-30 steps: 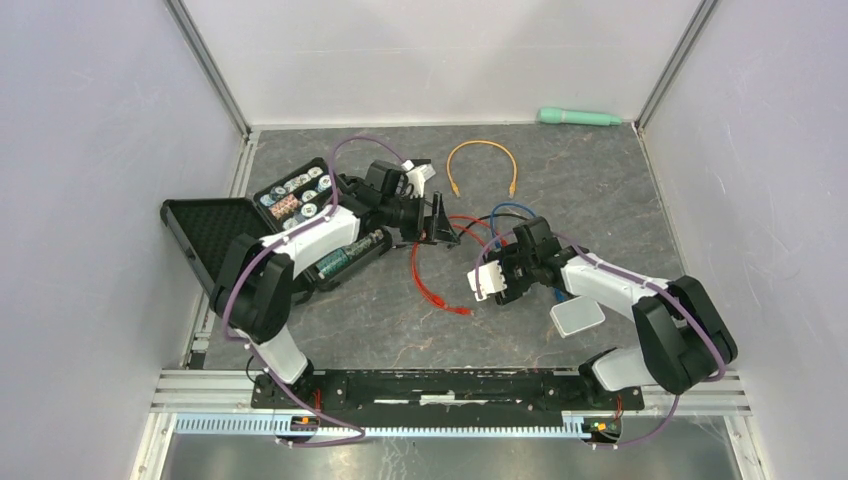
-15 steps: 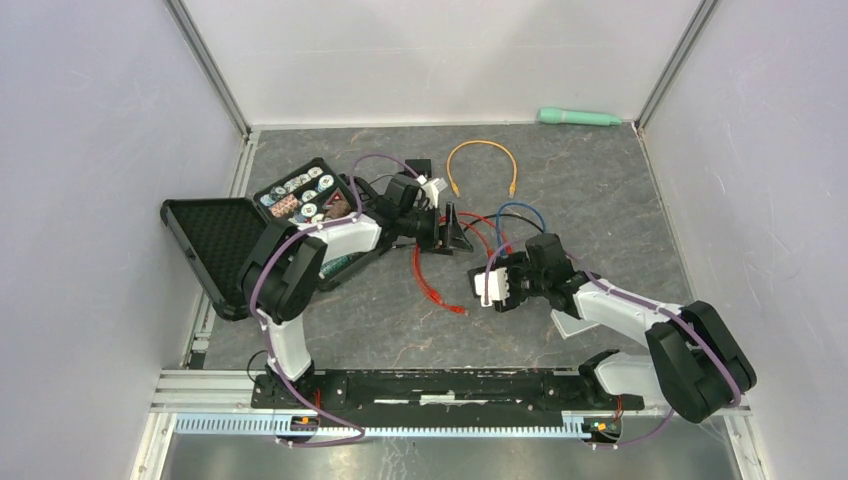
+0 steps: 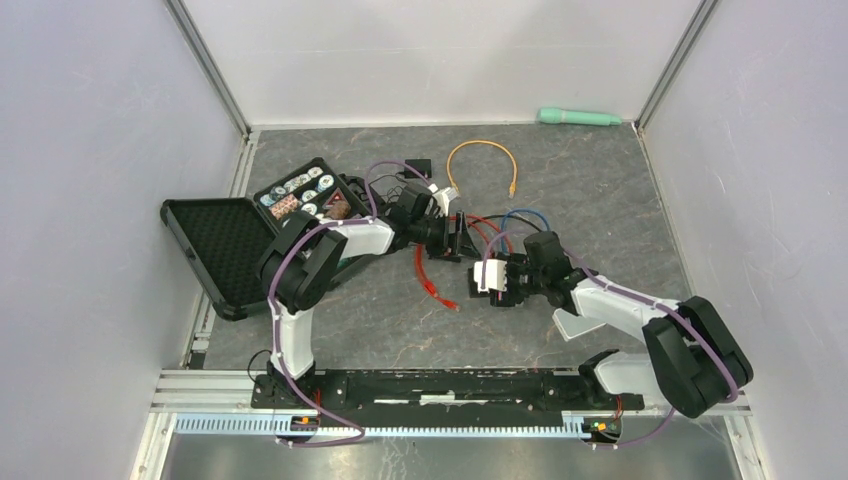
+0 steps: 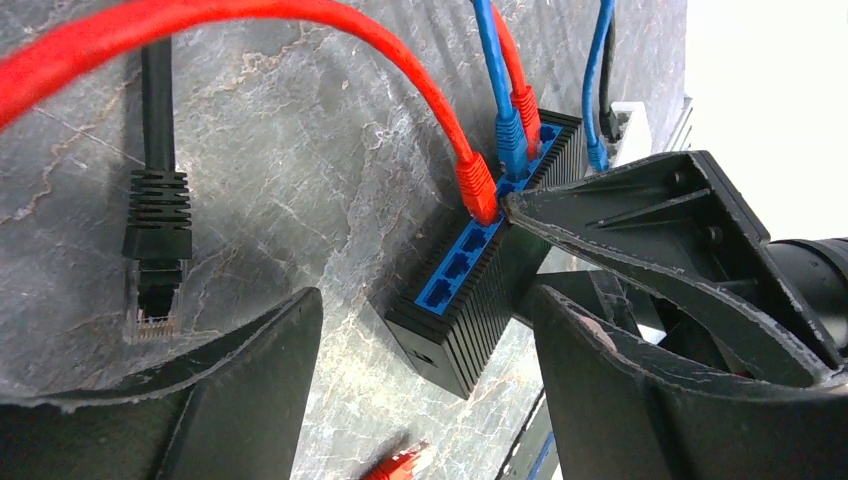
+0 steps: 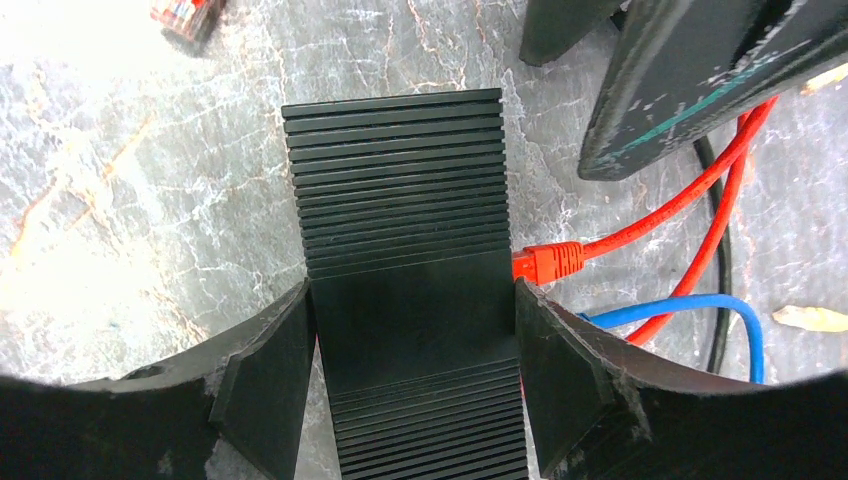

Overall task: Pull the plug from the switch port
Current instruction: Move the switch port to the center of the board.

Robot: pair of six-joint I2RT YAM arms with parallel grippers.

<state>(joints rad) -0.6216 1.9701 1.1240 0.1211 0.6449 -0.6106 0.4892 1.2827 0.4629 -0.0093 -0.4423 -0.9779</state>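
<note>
Left wrist view: red plug [image 4: 476,188] stands in the switch [image 4: 450,330], just beyond the open left gripper [image 4: 425,300]. Right gripper [image 5: 410,300] clamps the switch.

Orange cable [image 3: 481,160], green tube [image 3: 580,117], open case [image 3: 215,245]

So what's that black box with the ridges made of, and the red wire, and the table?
The black box looks like matte hard plastic: moulded ridges, dull sheen. The red wire seems smooth rubbery plastic, bending in soft curves. The table looks like grey veined slate, maybe only a print.
</note>
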